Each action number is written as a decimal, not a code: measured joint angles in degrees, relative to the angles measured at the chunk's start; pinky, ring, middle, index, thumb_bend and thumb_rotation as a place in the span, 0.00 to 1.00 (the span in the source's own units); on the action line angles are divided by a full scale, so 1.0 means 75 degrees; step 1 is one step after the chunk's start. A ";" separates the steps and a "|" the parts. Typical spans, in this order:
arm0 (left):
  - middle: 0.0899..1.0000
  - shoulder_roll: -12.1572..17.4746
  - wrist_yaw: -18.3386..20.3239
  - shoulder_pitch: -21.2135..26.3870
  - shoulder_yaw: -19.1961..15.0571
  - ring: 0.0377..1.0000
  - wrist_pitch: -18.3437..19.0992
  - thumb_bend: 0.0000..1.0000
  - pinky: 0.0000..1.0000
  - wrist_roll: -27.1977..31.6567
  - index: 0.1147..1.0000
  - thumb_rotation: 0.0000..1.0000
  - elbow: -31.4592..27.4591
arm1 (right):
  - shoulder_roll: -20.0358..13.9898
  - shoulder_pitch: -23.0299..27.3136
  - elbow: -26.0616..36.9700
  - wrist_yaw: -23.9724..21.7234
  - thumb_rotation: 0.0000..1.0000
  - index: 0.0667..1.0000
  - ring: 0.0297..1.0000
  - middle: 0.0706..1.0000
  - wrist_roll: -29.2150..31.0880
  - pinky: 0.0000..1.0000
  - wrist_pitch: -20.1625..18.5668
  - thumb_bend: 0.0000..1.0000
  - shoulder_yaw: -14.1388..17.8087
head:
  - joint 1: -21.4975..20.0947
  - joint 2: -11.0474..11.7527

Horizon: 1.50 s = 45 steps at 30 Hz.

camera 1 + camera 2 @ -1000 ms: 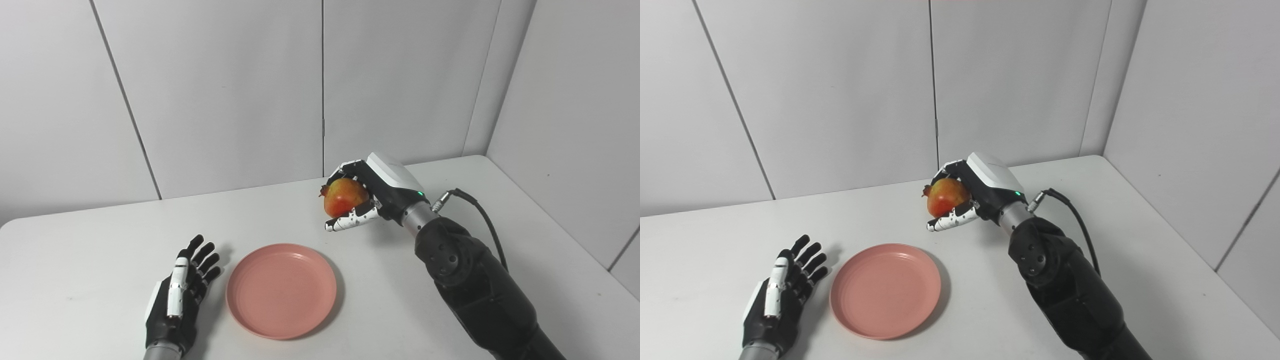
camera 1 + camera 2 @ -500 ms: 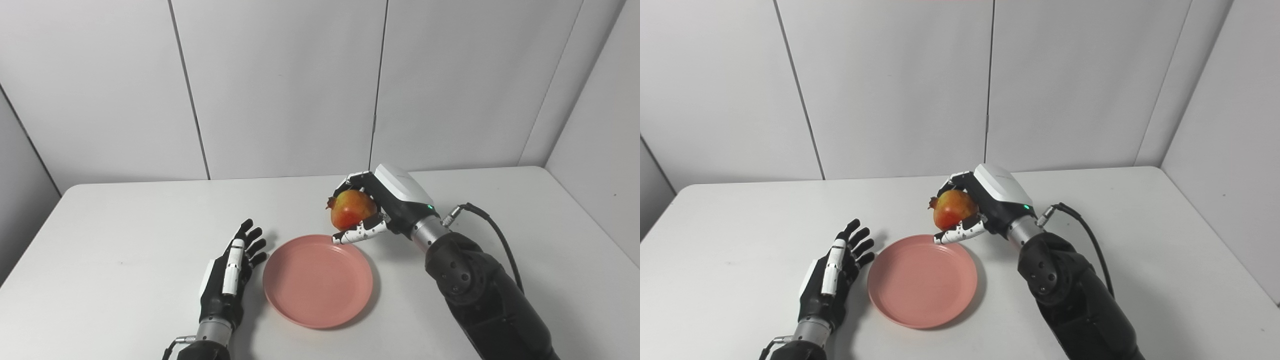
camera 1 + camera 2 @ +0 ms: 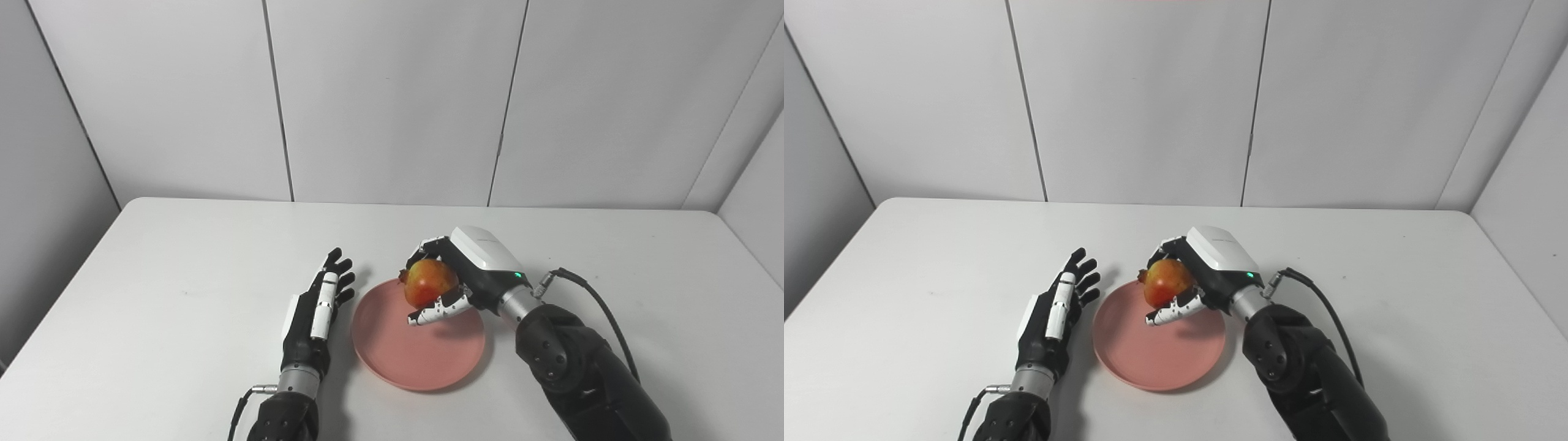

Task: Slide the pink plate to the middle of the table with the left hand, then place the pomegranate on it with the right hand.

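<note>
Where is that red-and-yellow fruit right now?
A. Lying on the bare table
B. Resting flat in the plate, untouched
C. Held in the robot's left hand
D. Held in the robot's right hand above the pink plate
D: the right hand grips the pomegranate over the pink plate, while the left hand lies open beside it.

We see each robot hand in black with white panels, the right robot hand [image 3: 468, 278] showing a green light. Silver wrists join bulky black forearms; a black cable [image 3: 597, 306] loops from the right wrist.

Pomegranate [image 3: 430, 282] — red-yellow, gripped in my right hand [image 3: 465, 278] above the pink plate [image 3: 419, 354] — which lies flat mid-table.
</note>
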<state>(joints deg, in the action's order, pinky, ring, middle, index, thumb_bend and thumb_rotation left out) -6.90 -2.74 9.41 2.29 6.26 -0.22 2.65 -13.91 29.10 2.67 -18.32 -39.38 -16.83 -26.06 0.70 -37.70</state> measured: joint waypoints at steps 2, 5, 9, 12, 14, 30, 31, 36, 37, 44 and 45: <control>0.90 -0.0004 -0.0023 0.0013 0.0006 0.89 -0.0003 0.40 0.87 -0.0066 0.89 1.00 0.0000 | 0.0067 -0.0004 -0.0097 -0.0001 0.13 0.51 0.36 0.41 -0.0055 0.30 0.0000 0.42 -0.0068 | 0.0035 -0.0035; 0.89 -0.0025 -0.0112 0.0029 0.0035 0.88 -0.0003 0.40 0.86 -0.0174 0.88 1.00 0.0000 | 0.0190 -0.0009 -0.0249 0.0006 0.11 0.53 0.36 0.42 -0.0161 0.29 0.0016 0.42 -0.0139 | 0.0106 -0.0082; 0.89 -0.0034 -0.0175 0.0039 0.0068 0.88 -0.0003 0.40 0.87 -0.0312 0.88 1.00 0.0005 | 0.0251 -0.0087 -0.0395 0.0038 0.12 0.57 0.38 0.45 -0.0282 0.31 0.0129 0.43 -0.0271 | 0.0270 -0.0188; 0.88 -0.0041 -0.0183 0.0043 0.0080 0.88 -0.0003 0.40 0.86 -0.0341 0.88 1.00 0.0005 | 0.0281 -0.0117 -0.0587 0.0065 0.12 0.57 0.39 0.46 -0.0326 0.32 0.0163 0.43 -0.0298 | 0.0305 -0.0234; 0.88 -0.0070 -0.0215 0.0054 0.0081 0.88 -0.0003 0.40 0.86 -0.0349 0.87 1.00 0.0005 | 0.0291 -0.0120 -0.0767 0.0152 0.12 0.57 0.40 0.47 -0.0386 0.34 0.0219 0.43 -0.0332 | 0.0305 -0.0235; 0.88 -0.0140 -0.0238 0.0151 0.0106 0.87 0.0001 0.41 0.85 -0.0465 0.87 1.00 0.0005 | 0.0393 -0.0238 -0.0893 0.0403 0.14 0.56 0.45 0.49 -0.0509 0.39 0.0590 0.42 -0.0455 | 0.0328 -0.0364; 0.88 -0.0140 -0.0238 0.0151 0.0106 0.87 0.0001 0.41 0.85 -0.0465 0.87 1.00 0.0005 | 0.0391 -0.0249 -0.0894 0.0437 0.14 0.56 0.46 0.50 -0.0528 0.41 0.0616 0.43 -0.0464 | 0.0328 -0.0364; 0.88 -0.0140 -0.0238 0.0152 0.0106 0.87 0.0001 0.41 0.85 -0.0461 0.87 1.00 0.0006 | 0.0361 -0.0281 -0.0873 0.0518 0.23 0.61 0.52 0.55 -0.0662 0.46 0.0723 0.49 -0.0523 | 0.0328 -0.0364; 0.88 -0.0140 -0.0238 0.0152 0.0106 0.87 0.0000 0.41 0.85 -0.0461 0.88 1.00 0.0006 | 0.0352 -0.0290 -0.0853 0.0516 0.28 0.64 0.55 0.59 -0.0715 0.48 0.0724 0.51 -0.0534 | 0.0328 -0.0364; 0.88 -0.0138 -0.0237 0.0153 0.0093 0.87 0.0001 0.41 0.85 -0.0460 0.88 1.00 0.0006 | 0.0279 -0.0372 -0.0714 0.0306 0.34 0.73 0.62 0.68 -0.0967 0.53 0.0722 0.65 -0.0609 | 0.0305 -0.0364; 0.88 -0.0139 -0.0237 0.0153 0.0096 0.87 0.0001 0.41 0.85 -0.0460 0.88 1.00 0.0006 | 0.0279 -0.0383 -0.0685 0.0270 0.35 0.74 0.63 0.69 -0.1027 0.53 0.0721 0.67 -0.0609 | 0.0305 -0.0364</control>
<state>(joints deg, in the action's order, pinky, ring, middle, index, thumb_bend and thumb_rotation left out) -7.95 -4.51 10.56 3.01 6.27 -3.67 2.70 -11.82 26.23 -2.46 -16.29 -47.08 -11.42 -30.63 2.99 -40.43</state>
